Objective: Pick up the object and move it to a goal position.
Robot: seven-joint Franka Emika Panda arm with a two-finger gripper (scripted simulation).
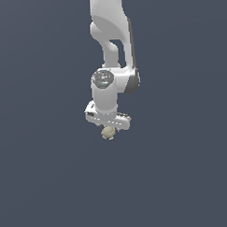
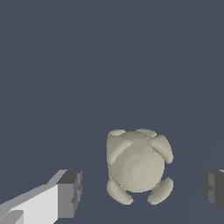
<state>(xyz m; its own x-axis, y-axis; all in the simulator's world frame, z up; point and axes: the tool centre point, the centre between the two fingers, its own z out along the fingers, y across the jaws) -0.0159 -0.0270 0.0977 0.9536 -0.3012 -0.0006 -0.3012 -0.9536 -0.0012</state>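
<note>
We see the white robot gripper (image 2: pixel 141 192) with its dark-padded fingers (image 2: pixel 70 192) spread wide, gaps on either side of the small knobbly beige-tan object (image 2: pixel 138 166) between them. In the exterior view, that object (image 1: pixel 108 133) sits just below the gripper (image 1: pixel 108 126).

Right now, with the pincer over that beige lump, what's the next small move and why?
Probably close the pincer on the beige lump, after easing lower if needed. In the wrist view the lump sits between the two dark fingertips, with a gap on either side, so the jaws are open and roughly centred. The exterior view shows the lump just under the hand; contact height is unclear.
</note>
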